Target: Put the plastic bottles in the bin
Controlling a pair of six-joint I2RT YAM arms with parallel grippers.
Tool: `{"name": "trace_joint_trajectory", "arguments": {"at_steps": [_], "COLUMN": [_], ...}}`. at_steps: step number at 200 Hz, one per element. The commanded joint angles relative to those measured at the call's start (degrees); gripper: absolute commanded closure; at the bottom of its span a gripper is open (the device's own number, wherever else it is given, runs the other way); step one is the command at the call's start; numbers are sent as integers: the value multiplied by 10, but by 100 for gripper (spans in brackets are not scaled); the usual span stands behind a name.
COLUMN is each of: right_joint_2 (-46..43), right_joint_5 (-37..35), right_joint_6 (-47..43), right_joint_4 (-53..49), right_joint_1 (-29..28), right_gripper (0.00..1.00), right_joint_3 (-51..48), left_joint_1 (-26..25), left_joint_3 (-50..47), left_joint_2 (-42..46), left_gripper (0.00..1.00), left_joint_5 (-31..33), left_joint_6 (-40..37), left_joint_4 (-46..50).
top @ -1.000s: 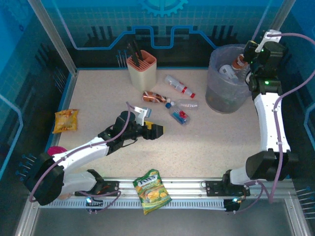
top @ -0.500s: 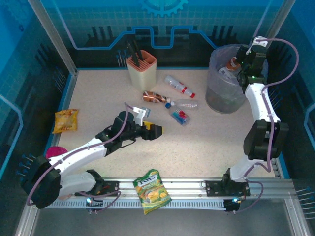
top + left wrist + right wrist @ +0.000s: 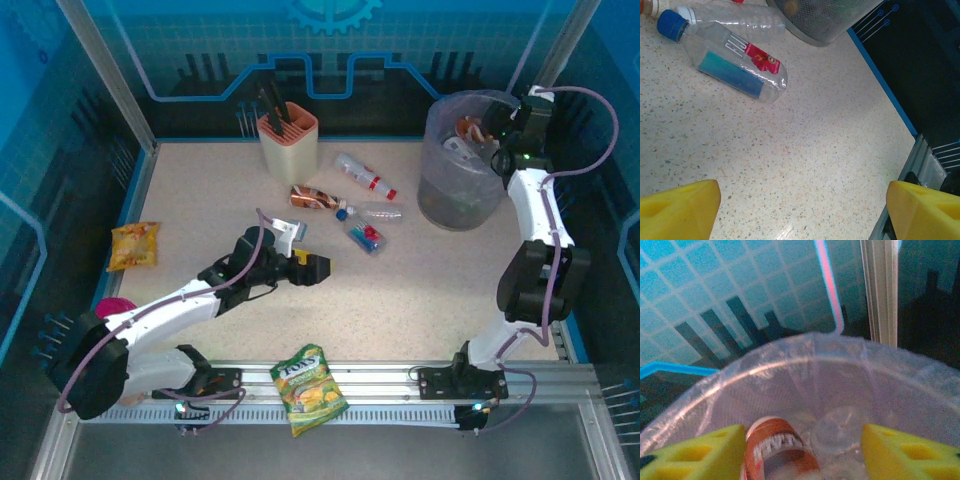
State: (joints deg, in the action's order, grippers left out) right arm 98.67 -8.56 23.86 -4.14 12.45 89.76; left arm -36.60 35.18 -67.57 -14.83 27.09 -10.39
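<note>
The bin (image 3: pixel 455 190), a grey bucket lined with lavender plastic (image 3: pixel 805 375), stands at the back right. My right gripper (image 3: pixel 498 135) hangs over its right rim, opening (image 3: pixel 802 452). A brown bottle (image 3: pixel 777 452) with a white cap lies inside, close to the left finger, and shows in the overhead view (image 3: pixel 467 127). On the table lie a red-labelled clear bottle (image 3: pixel 365 175), a brown one (image 3: pixel 315 198), a plain clear one (image 3: pixel 380 211) and a blue-capped one (image 3: pixel 364 236). My left gripper (image 3: pixel 318 266) is open (image 3: pixel 802 210) over bare table, short of the blue-capped bottle (image 3: pixel 735 62).
A peach utensil holder (image 3: pixel 288 140) stands at the back centre. A yellow snack bag (image 3: pixel 134 245) lies at the left edge, a green one (image 3: pixel 310 388) on the front rail. Something pink (image 3: pixel 115 305) sits behind the left arm. The bin's mesh wall (image 3: pixel 825 15) is just beyond the bottles.
The right gripper moved down over the bin with the brown bottle and is opening; the bottle now lies inside. The left arm has barely moved.
</note>
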Motion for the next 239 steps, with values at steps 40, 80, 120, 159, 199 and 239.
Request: {"name": "trace_joint_trajectory", "arguments": {"at_steps": [40, 80, 120, 159, 199, 239], "right_joint_2": [-48, -62, -111, -159, -187, -152], "right_joint_5": [16, 59, 82, 94, 78, 61], "right_joint_6": [-41, -44, -62, -90, -139, -192], "right_joint_4": [-97, -131, -149, -188, -237, -285], "right_joint_1": [9, 7, -15, -59, -152, -262], "right_gripper": [10, 9, 10, 10, 9, 9], "right_joint_3": [81, 97, 65, 38, 26, 37], "left_joint_1": [-2, -2, 13, 50, 82, 115], "left_joint_3": [2, 20, 63, 78, 71, 45], "left_joint_2": [-15, -37, -66, -91, -85, -42], "left_gripper": [13, 12, 12, 11, 7, 2], "left_joint_5": [-3, 11, 65, 90, 102, 111], "left_joint_6": [4, 11, 34, 88, 108, 93], "left_joint_4": [-15, 6, 82, 88, 91, 121]}}
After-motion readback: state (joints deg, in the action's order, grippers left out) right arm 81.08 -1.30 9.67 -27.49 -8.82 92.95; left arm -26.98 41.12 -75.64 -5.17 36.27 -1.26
